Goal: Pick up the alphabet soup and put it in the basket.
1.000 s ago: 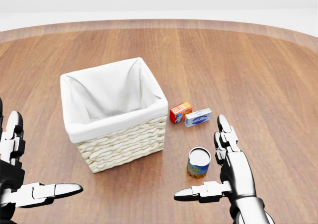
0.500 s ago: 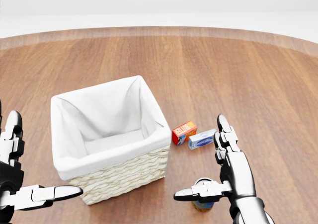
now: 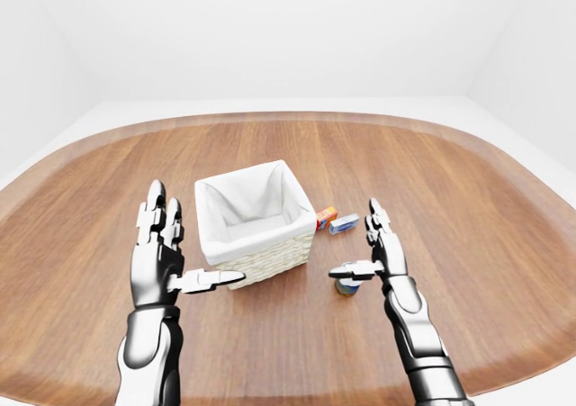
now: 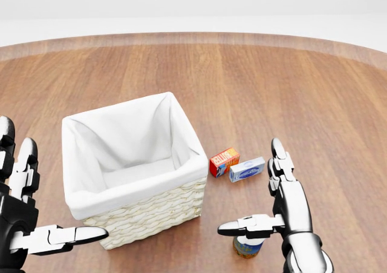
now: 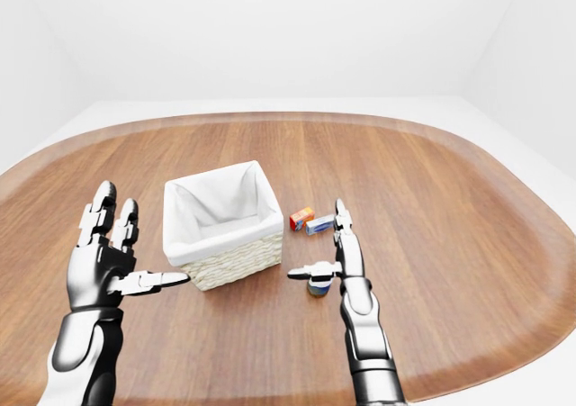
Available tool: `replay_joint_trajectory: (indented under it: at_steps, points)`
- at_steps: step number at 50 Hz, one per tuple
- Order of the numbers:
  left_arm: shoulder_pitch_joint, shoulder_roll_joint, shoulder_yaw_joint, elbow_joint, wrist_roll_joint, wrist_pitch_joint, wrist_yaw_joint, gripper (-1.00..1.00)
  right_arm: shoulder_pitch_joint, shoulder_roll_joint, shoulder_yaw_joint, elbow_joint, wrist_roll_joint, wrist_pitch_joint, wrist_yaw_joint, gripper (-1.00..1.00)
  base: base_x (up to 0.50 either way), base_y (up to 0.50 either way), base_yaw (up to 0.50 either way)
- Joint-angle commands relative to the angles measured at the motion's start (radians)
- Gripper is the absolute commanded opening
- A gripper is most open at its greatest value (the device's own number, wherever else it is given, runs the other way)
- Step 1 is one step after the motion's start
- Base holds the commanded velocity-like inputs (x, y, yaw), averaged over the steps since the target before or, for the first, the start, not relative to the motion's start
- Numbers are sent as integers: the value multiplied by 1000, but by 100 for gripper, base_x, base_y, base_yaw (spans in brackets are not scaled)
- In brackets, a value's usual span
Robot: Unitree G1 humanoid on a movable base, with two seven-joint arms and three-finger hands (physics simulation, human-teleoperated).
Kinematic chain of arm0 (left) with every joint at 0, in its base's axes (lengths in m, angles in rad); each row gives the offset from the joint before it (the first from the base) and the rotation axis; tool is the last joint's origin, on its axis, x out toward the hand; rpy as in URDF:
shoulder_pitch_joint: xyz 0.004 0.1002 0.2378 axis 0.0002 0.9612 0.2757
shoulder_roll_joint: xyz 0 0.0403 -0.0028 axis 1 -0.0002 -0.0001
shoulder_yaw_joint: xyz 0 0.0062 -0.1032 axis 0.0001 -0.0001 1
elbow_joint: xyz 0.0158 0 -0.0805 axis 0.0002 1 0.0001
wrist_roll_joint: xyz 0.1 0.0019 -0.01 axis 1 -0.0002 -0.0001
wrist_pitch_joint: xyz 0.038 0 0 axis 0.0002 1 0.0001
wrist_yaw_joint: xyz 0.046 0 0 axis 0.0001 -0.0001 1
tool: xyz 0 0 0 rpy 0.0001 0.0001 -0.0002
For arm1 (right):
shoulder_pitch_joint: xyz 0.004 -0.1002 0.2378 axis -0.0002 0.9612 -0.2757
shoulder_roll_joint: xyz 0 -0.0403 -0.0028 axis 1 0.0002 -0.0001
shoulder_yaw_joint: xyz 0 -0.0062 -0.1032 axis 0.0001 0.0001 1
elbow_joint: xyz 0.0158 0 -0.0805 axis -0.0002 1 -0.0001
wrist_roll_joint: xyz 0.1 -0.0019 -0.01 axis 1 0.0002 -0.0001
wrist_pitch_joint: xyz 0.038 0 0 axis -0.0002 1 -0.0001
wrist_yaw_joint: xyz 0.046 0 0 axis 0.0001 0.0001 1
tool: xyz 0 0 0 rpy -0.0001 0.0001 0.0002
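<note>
1. Hovering at the near left, well apart from everything: left hand (image 4: 24, 215), fingers (image 4: 75, 235) spread wide, thumb pointing right toward the wicker, gripping nothing.
2. Sitting just right of that hand on the wooden counter (image 4: 314, 91): the basket (image 4: 134, 175), upright, white cloth lining showing bare inside as far as visible, so nothing delivered yet.
3. Lying just beyond the basket's right corner, side by side and nearly touching: a small orange box (image 4: 224, 161) and a small blue box (image 4: 247, 169), neither being part of the job.
4. Standing upright near the bottom of the head view, right of the basket: the alphabet soup (image 4: 247, 247), top partly hidden beneath the thumb.
5. Hanging right over the can: right hand (image 4: 284, 209), fingers (image 4: 279, 161) spread and pointing far, thumb stretching left across the can's top, closing round nothing.
6. Judging progress as early: reach looking roughly lined up, but grasping, lifting, carrying left and dropping into the basket all remaining.
</note>
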Motion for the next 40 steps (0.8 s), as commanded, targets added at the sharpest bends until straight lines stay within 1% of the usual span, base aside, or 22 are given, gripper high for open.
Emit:
replay_joint_trajectory:
  at_steps: [1,2,9,12,22,27,35,40]
  points:
    - [-6,4,-11,21,6,0,5,100,-43,-23,-34,84,15,-28,-14,100,0,0,0]
    - [-4,4,-12,18,6,0,4,100,-43,-23,-32,97,11,-34,-16,100,0,0,0]
    - [-1,3,-9,11,2,0,1,100,-56,-24,-28,152,-1,-34,-25,100,0,0,0]
    - [-7,4,-8,15,1,0,3,100,-91,-33,-31,270,-17,-34,-39,100,0,0,0]
    - [-3,4,-7,8,0,0,2,100,-159,-50,-34,495,-31,-34,-66,100,0,0,0]
    - [-3,5,4,1,-9,0,-1,100,-164,-53,-33,511,-29,-34,-71,100,0,0,0]
    - [3,2,0,-6,-4,0,-2,100,-167,-56,-32,521,-29,-34,-74,100,0,0,0]
    - [5,1,3,-14,-8,0,-3,100,-198,-60,-34,592,-31,-34,-83,100,0,0,0]
